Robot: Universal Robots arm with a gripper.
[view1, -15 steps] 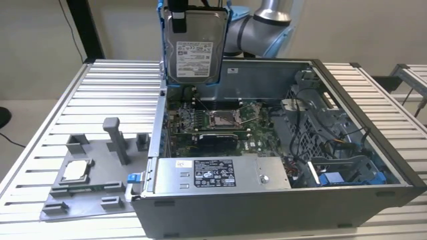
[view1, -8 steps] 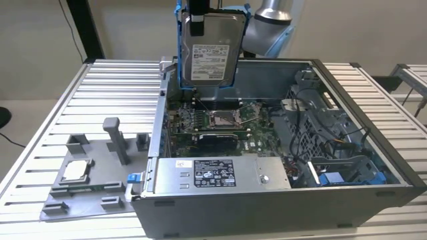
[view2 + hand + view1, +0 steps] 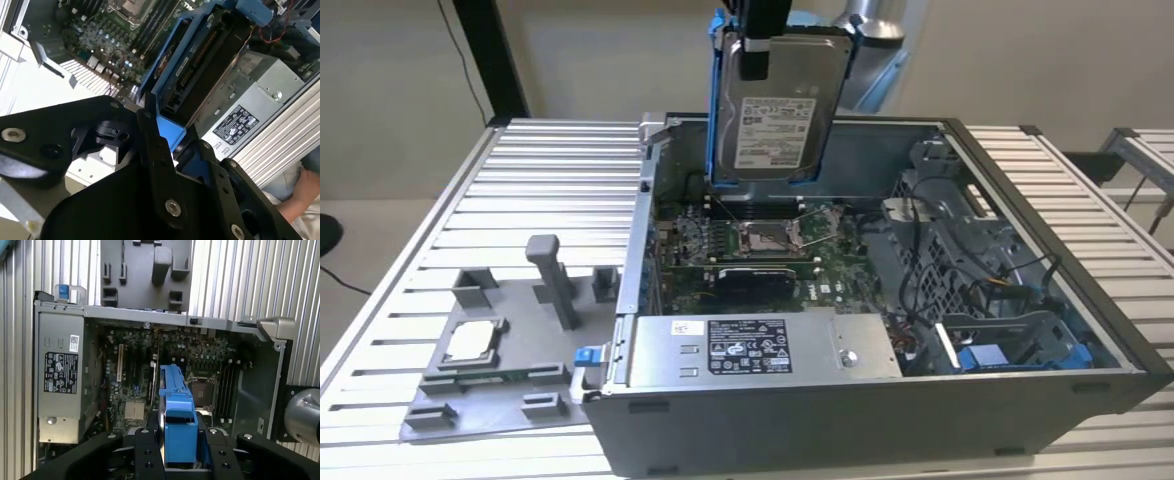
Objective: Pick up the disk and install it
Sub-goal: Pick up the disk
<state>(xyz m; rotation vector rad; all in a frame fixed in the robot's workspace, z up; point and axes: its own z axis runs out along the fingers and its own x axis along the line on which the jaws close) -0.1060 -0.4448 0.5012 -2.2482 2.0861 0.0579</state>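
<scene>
Black claw (image 3: pixel 755 45) pinches the flat, silver-grey, blue-framed disk (image 3: pixel 774 115) upright above the open metal case (image 3: pixel 854 410).

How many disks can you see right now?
1. The disk is held upright in the gripper, above the open computer case. Others could be hidden deeper inside the case.

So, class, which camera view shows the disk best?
The exterior view: the disk hangs upright above the open computer case, its labelled face toward the camera. Both wrist views show it edge-on, mainly its blue carrier frame.
</scene>
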